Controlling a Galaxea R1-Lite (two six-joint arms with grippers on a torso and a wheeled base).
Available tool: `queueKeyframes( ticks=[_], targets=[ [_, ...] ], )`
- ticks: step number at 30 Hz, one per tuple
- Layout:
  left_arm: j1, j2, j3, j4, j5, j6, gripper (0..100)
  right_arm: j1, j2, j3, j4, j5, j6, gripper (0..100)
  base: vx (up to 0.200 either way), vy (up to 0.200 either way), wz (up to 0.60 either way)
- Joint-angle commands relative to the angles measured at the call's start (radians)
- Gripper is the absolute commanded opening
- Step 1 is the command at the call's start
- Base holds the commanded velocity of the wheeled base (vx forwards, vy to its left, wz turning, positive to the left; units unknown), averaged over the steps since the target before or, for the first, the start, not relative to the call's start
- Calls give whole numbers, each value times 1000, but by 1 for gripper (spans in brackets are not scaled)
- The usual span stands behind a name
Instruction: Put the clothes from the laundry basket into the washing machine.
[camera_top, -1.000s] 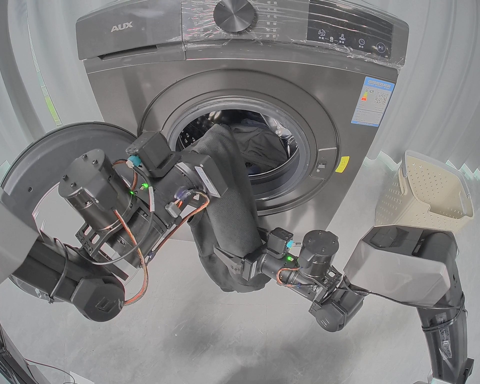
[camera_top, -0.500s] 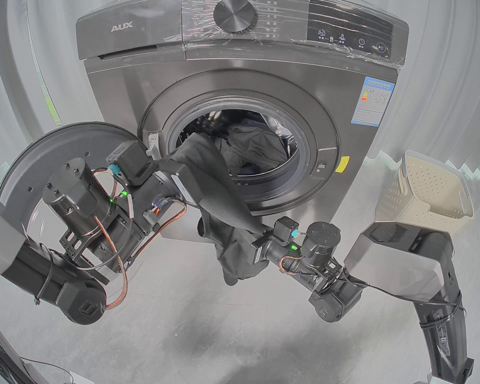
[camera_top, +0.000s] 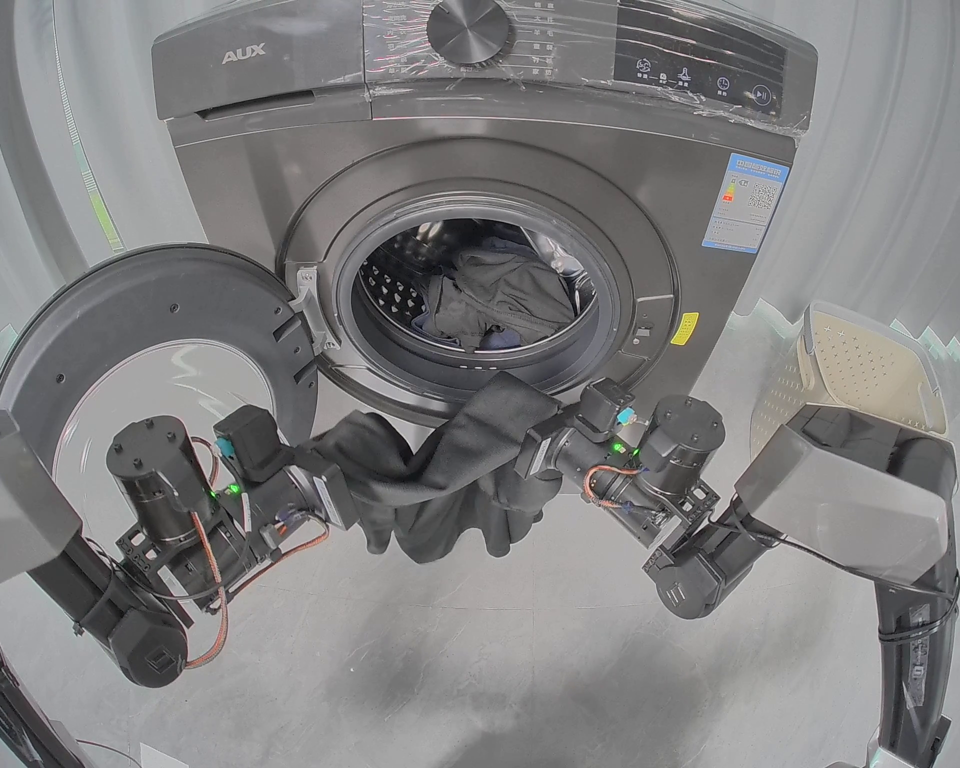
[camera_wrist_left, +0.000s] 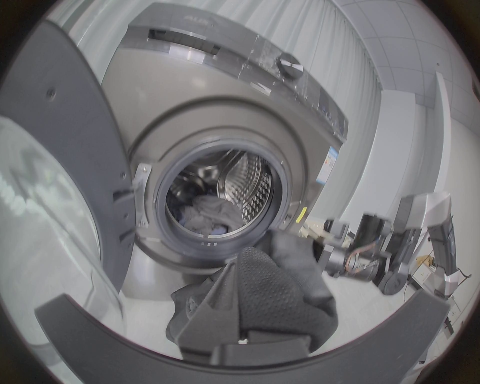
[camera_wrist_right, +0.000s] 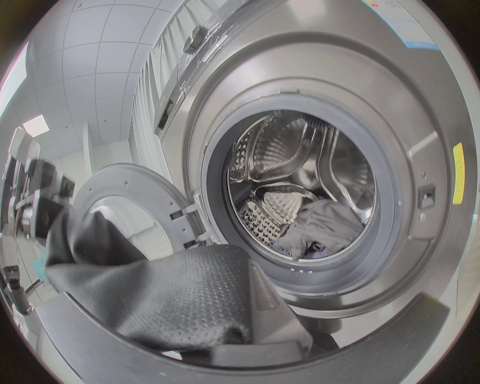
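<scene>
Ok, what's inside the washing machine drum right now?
A crumpled grey garment lies on the drum floor, with blue cloth showing beneath it. Anything further under that pile is covered.

Pale curtains (camera_top: 870, 200), grey floor (camera_top: 450, 660), seemingly panelled ceiling (camera_wrist_right: 75, 60)

My left fingers (camera_wrist_left: 207, 315) dropped from up by the grey steel washing machine's round drum mouth (camera_top: 605, 290) to low down & back, nr the open round grey door (camera_top: 150, 300). Dark grey knit garment (camera_top: 450, 470) came w/ them: top end's out of the mouth now, slung btwn both grips, sagging mid-span. My right fingers (camera_wrist_right: 270, 300) rose to just under the rim.
</scene>
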Motion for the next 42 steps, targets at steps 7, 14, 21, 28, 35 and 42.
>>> queueKeyframes(
  ticks=[7, 14, 21, 28, 35, 42],
  targets=[
    [7, 210, 19, -83, -9, -3, 0, 38, -95, 1, 0, -25, 21, 0, 0, 0, 0],
    [-3, 248, 36, -83, -9, 0, 100, 34, -95, -19, 3, -29, 19, 0, 0, 0, 0],
    [-17, 291, 146, -84, -9, 15, 100, 9, -89, -72, 24, -29, 19, 0, 0, 0, 0],
    [-43, 283, 195, -84, -31, 19, 100, 11, -85, -77, 24, -29, 19, 0, 0, 0, 0],
    [-69, 297, 93, -84, -49, 63, 100, 28, -85, -63, 23, -30, 21, 0, 0, 0, 0],
    [-69, 363, -134, -81, -49, 52, 100, 49, -88, -62, 24, -33, 21, 0, 0, 0, 0]
  ],
)
